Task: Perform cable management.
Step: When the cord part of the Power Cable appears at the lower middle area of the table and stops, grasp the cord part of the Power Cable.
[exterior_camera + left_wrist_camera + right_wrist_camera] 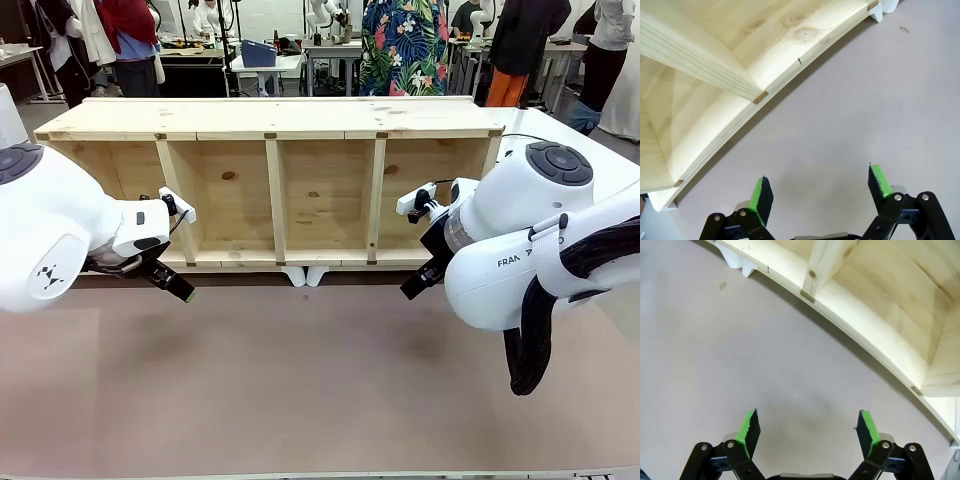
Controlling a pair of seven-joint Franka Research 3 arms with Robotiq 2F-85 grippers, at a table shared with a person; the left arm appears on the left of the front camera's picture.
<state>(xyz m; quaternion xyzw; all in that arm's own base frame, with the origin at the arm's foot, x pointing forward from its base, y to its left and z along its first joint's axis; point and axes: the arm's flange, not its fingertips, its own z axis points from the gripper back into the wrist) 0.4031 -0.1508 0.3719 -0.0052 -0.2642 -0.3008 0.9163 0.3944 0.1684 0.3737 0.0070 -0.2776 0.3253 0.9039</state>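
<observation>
Both agape, left claw (820, 187), right claw (808, 427), near wooden shelf (270, 130)

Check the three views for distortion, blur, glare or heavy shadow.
Front view: sharp, evenly lit, with a narrow dark shadow under the wooden shelf on the table. Left wrist view: wide-angle lens bows the shelf's straight front edge into an arc; soft shadow ahead of the open jaws. Right wrist view: same bowing, same faint shadow; no glare.

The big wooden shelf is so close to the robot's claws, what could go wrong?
The open left gripper and open right gripper hang low over the brownish table, near the pale wooden shelf; a forward reach might knock it. The right arm's thick black hose droops and could snag.
</observation>
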